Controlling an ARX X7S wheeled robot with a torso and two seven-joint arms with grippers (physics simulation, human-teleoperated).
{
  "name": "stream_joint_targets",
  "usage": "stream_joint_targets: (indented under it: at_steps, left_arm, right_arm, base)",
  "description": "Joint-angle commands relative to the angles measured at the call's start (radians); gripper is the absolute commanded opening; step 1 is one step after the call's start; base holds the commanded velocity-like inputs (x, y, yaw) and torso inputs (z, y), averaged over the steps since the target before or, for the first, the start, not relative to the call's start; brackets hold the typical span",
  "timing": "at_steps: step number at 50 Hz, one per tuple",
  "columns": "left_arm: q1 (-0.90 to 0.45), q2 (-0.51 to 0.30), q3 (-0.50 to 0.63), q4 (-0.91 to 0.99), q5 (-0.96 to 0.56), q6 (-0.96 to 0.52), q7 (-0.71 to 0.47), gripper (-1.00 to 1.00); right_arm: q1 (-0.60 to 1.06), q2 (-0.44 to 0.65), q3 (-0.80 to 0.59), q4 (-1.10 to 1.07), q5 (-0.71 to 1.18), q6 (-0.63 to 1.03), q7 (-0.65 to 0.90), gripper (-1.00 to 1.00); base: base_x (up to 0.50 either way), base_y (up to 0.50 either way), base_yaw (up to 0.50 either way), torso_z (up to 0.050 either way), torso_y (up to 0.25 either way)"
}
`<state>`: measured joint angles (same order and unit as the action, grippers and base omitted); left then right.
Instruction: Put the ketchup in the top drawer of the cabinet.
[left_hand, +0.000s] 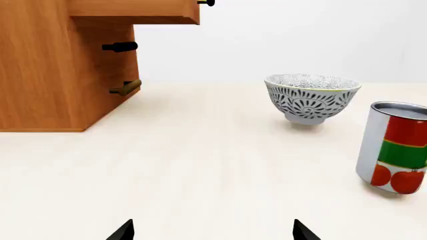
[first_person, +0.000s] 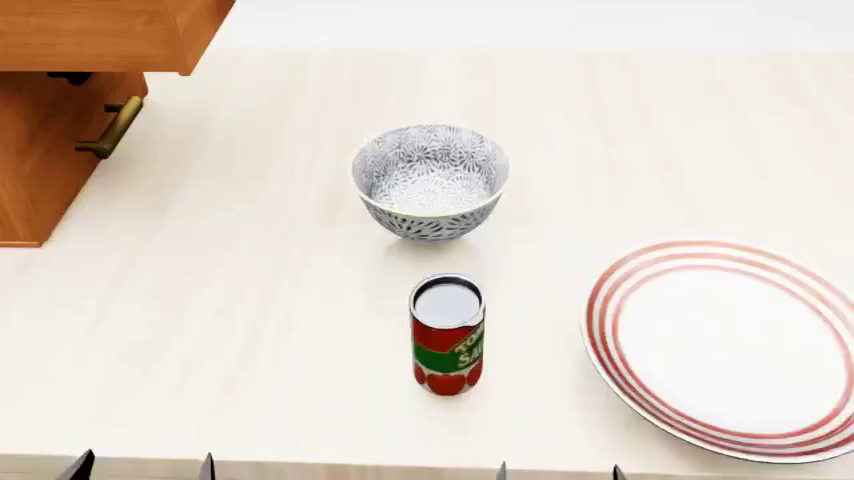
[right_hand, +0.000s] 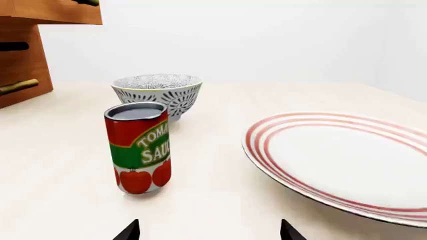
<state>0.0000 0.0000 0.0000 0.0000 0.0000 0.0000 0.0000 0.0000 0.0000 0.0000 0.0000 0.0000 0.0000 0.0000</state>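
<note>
On table (first_person: 267, 300): can, bowl, plate and cabinet all stood on one pale wood-grain top
Can (first_person: 447, 335): upright near the front edge, roughly at the middle of the head view; silver lid up; red label with a green band, yellow lettering and tomatoes; touched by neither gripper; outside the drawer
Can in wrist views: at the edge of the left wrist picture (left_hand: 395, 147); nearer and fuller in the right wrist picture (right_hand: 137, 147)
Bowl (first_person: 430, 180): grey-white, patterned, upright; just behind the can, apart from it; nothing seen inside
Plate (first_person: 727, 345): white with red rim rings; to the right of the can, well clear of it; partly cut off by the frame
Cabinet (first_person: 40, 150): orange-brown wood, at the far left corner
Top drawer (first_person: 100, 35): stood pulled out, its box jutting past the cabinet front; inside hidden from every view
Lower drawer (first_person: 60, 140): closed; brass bar handle (first_person: 114, 128) on its front
Left gripper (left_hand: 213, 231): only two dark fingertips showed, apart, with nothing between them; low over the table, facing cabinet and bowl
Right gripper (right_hand: 210, 231): two dark fingertips likewise apart and holding nothing; low, facing the can and plate
</note>
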Motion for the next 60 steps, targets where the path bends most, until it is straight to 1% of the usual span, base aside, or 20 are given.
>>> stream_joint_targets:
  at_steps: [1, 5, 8, 15, 18, 23, 27, 35, 40, 48, 60]
  left_arm:
    - [0.001, -0.012, 0.014, 0.0, -0.012, 0.0, -0.014, 1.0]
    - [-0.002, -0.033, 0.039, 0.08, -0.017, -0.049, -0.032, 1.0]
    - [-0.011, -0.05, 0.045, 0.145, -0.02, -0.088, -0.037, 1.0]
    - [-0.025, -0.075, 0.039, 0.299, -0.042, -0.194, -0.051, 1.0]
    - [-0.029, -0.085, 0.039, 0.376, -0.031, -0.24, -0.068, 1.0]
    - [-0.029, -0.1, 0.035, 0.503, -0.039, -0.308, -0.079, 1.0]
    - [-0.038, -0.108, 0.02, 0.562, -0.059, -0.358, -0.083, 1.0]
    - [-0.043, -0.127, 0.027, 0.712, -0.055, -0.436, -0.105, 1.0]
    - [-0.037, -0.134, 0.029, 0.751, -0.063, -0.449, -0.11, 1.0]
    - [-0.036, -0.14, 0.029, 0.742, -0.075, -0.444, -0.117, 1.0]
    - [-0.038, -0.151, 0.028, 0.724, -0.091, -0.435, -0.127, 1.0]
  right_arm:
    - [-0.001, 0.013, -0.017, -0.001, 0.013, 0.0, 0.018, 1.0]
    - [-0.001, 0.035, -0.031, -0.09, 0.025, 0.051, 0.037, 1.0]
    - [0.008, 0.054, -0.033, -0.192, 0.024, 0.118, 0.047, 1.0]
    - [0.036, 0.084, -0.042, -0.352, 0.005, 0.219, 0.068, 1.0]
    - [0.034, 0.09, -0.042, -0.383, 0.005, 0.204, 0.077, 1.0]
    - [0.043, 0.106, -0.038, -0.5, 0.004, 0.271, 0.086, 1.0]
    - [0.045, 0.112, -0.032, -0.566, 0.015, 0.31, 0.092, 1.0]
    - [0.031, 0.125, -0.035, -0.71, 0.022, 0.367, 0.106, 1.0]
    - [0.022, 0.133, -0.039, -0.778, 0.023, 0.397, 0.114, 1.0]
    - [0.027, 0.136, -0.043, -0.768, 0.039, 0.408, 0.122, 1.0]
    - [0.036, 0.146, -0.045, -0.758, 0.058, 0.412, 0.132, 1.0]
  base:
    - [0.0, 0.0, 0.0, 0.0, 0.0]
    - [0.0, 0.0, 0.0, 0.0, 0.0]
    - [0.0, 0.0, 0.0, 0.0, 0.0]
    - [0.0, 0.0, 0.0, 0.0, 0.0]
    - [0.0, 0.0, 0.0, 0.0, 0.0]
    - [0.0, 0.0, 0.0, 0.0, 0.0]
    - [0.0, 0.0, 0.0, 0.0, 0.0]
    - [0.0, 0.0, 0.0, 0.0, 0.0]
    - [0.0, 0.0, 0.0, 0.0, 0.0]
    - [0.06, 0.0, 0.0, 0.0, 0.0]
    - [0.46, 0.0, 0.0, 0.0, 0.0]
